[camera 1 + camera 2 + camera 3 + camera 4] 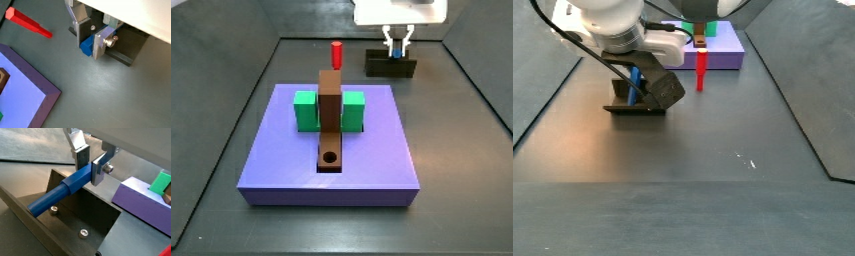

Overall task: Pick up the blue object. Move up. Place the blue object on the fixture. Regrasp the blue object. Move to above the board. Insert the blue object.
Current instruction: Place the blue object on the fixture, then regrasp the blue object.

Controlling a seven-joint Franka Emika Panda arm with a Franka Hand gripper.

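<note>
**Wrist view: peg at the fixture, place/regrasp step**

In both wrist views we are seeing the hand [93,164] closed on the blue object [61,192], which is lying tilted across the fixture [80,210]. We are judging placing or regrasping underway; next comes releasing the blue object. The dark surface [458,190] is otherwise carrying a red peg [337,53].

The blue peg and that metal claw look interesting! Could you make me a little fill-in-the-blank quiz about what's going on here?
1. The end effector is closed on the ____ peg.
2. That peg leans on the dark ____, off the board.
3. The red peg stands ____ on the floor.
4. The brown bar on the board has a round ____ near one end.

Missing words: blue; fixture; upright; hole
</note>
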